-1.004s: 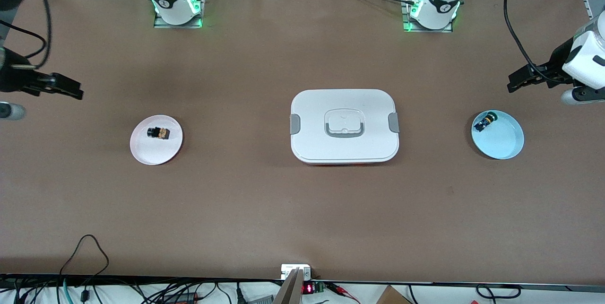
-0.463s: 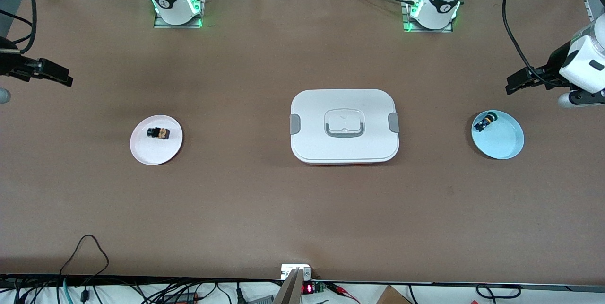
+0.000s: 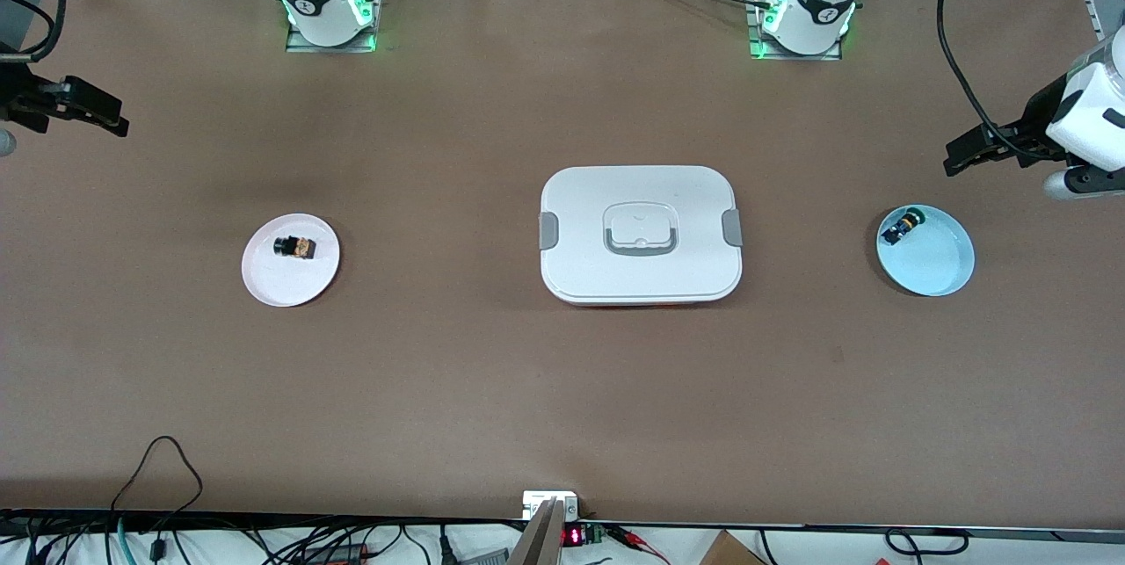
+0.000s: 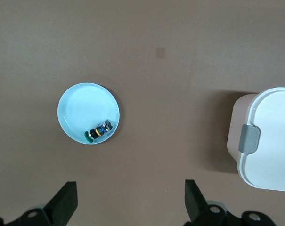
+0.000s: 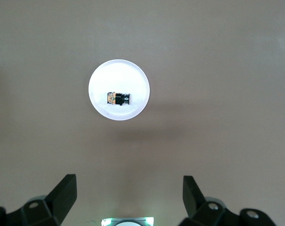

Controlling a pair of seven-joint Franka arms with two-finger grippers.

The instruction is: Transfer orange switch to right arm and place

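Note:
The orange switch (image 3: pixel 294 246) lies on its side on a small white plate (image 3: pixel 264 279) toward the right arm's end of the table. It also shows in the right wrist view (image 5: pixel 118 99) on the plate (image 5: pixel 133 80). My right gripper (image 3: pixel 105 117) is open and empty, up over the table's edge at that end, well apart from the plate; its open fingers frame bare table in its wrist view (image 5: pixel 128 180). My left gripper (image 3: pixel 960 156) is open and empty over the table beside a light blue plate (image 3: pixel 940 271); in its wrist view (image 4: pixel 130 186) nothing lies between its fingers.
A small black switch with a green cap (image 3: pixel 902 226) lies in the blue plate, also seen in the left wrist view (image 4: pixel 99 132). A white lidded box (image 3: pixel 640 234) with grey clasps stands mid-table. Cables hang past the table's front edge.
My right gripper has moved toward the robots' side of the table and outward along the table's end. My left gripper has shifted only slightly. Both switches lie unmoved.

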